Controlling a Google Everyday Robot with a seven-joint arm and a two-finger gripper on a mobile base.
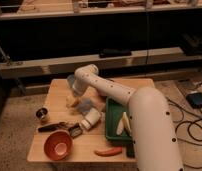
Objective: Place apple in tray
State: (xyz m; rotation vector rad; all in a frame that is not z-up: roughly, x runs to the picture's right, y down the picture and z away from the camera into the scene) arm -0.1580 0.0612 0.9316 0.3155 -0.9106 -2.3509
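The apple (pixel 72 102), small and orange-yellow, sits on the wooden table (pixel 59 92) left of centre. My gripper (pixel 74 94) hangs from the bent white arm (pixel 114 91) directly over the apple, at or touching its top. The dark green tray (pixel 112 109) lies to the right of the apple, partly covered by my arm. It holds a pale banana-like item (pixel 123 123).
An orange-red bowl (pixel 58 145) stands at the front left, with a carrot-like item (pixel 108 151) at the front. A metal cup (pixel 42 114), a dark utensil (pixel 53 127), a white container (pixel 90 118) and a blue-grey item (pixel 85 106) lie around the apple. A shelf rail runs behind the table.
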